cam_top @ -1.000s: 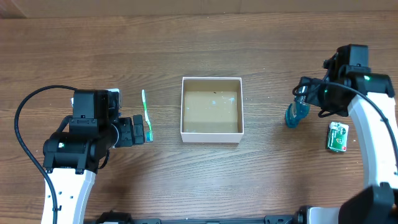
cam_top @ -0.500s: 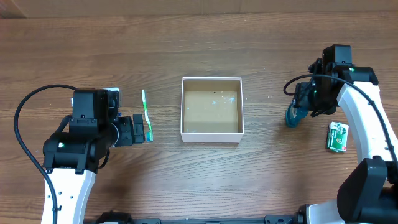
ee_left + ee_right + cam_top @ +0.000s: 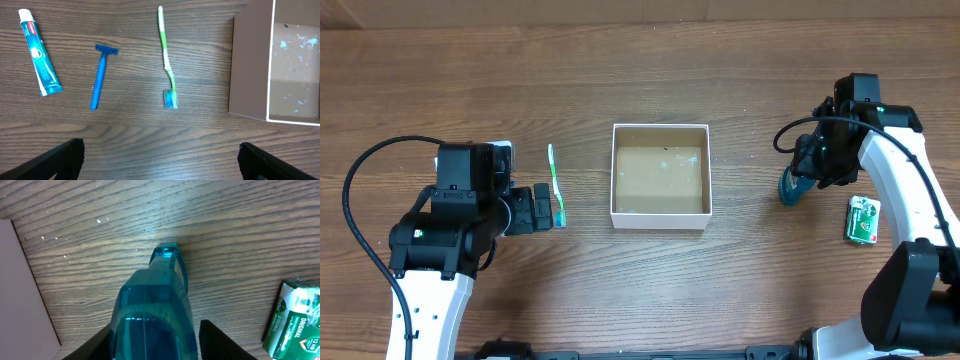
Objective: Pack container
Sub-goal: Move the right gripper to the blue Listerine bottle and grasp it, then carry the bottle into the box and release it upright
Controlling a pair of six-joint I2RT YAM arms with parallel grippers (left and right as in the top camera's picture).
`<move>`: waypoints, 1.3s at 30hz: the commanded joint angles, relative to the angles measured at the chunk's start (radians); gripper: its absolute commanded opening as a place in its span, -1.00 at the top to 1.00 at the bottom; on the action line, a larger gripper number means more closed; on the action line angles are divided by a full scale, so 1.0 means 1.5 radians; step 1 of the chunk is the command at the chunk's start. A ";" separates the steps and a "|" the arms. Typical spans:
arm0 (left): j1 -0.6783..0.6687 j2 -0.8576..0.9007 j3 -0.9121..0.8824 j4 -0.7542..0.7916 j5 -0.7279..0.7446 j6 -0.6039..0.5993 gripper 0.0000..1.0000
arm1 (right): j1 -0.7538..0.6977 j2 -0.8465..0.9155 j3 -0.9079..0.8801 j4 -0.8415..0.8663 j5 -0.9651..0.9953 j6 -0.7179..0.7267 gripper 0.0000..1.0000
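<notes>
The container (image 3: 660, 222), a shallow square box with white walls and a brown floor, stands at the table's middle with nothing in it; its side also shows in the left wrist view (image 3: 250, 65). A clear blue bottle (image 3: 792, 188) stands to its right. My right gripper (image 3: 807, 170) has its fingers on both sides of the bottle (image 3: 155, 295), closed in against it. My left gripper (image 3: 548, 208) hangs open beside a green toothbrush (image 3: 555, 185), with bare wood between its fingers (image 3: 160, 150).
A blue razor (image 3: 100, 75) and a toothpaste tube (image 3: 41, 55) lie left of the toothbrush (image 3: 167, 65). A small green pack (image 3: 863, 220) lies just right of the bottle, close to my right gripper's outer finger (image 3: 215, 340).
My right arm has moved in over the blue bottle and its fingers have closed from wide open onto it. The left arm and the toothbrush have stayed put.
</notes>
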 commanded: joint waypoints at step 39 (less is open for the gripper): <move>0.004 0.000 0.017 0.003 0.002 0.006 -1.00 | 0.484 -0.012 0.205 0.072 0.122 0.343 0.93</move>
